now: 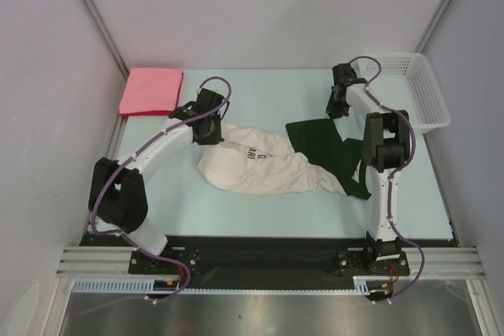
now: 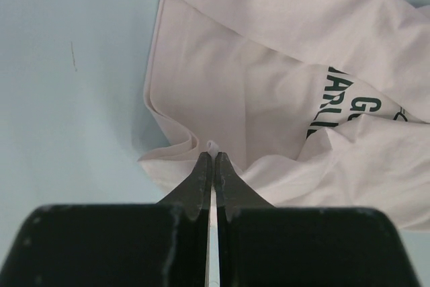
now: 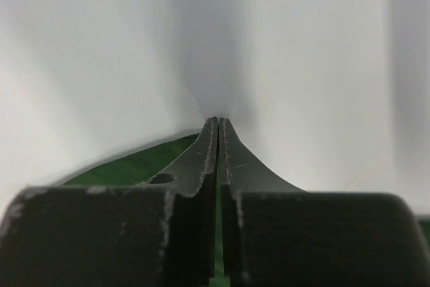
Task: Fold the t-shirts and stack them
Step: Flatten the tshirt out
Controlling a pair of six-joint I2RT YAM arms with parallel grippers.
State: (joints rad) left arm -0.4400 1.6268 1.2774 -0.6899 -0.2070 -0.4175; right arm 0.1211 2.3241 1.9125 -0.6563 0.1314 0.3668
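**Two shirts, two clamped claws**

One pale-blue table (image 1: 236, 210) carried one crumpled cream-and-green t-shirt (image 1: 260, 167) at its centre. One white mesh basket (image 1: 421, 88) sat far right, and one folded pink-red t-shirt (image 1: 151, 90) far left. The left gripper (image 2: 213, 156) pinched a cream fold; the right gripper (image 3: 218, 120) clamped the green part.

A white mesh basket (image 1: 435, 96) sits far right on the pale-blue table (image 1: 236, 218).

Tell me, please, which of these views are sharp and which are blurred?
Top external: evenly lit and sharp. Left wrist: the cream shirt and its lettering are crisp beyond the left gripper. Right wrist: a pale blur and the edge of the green cloth behind the right gripper.
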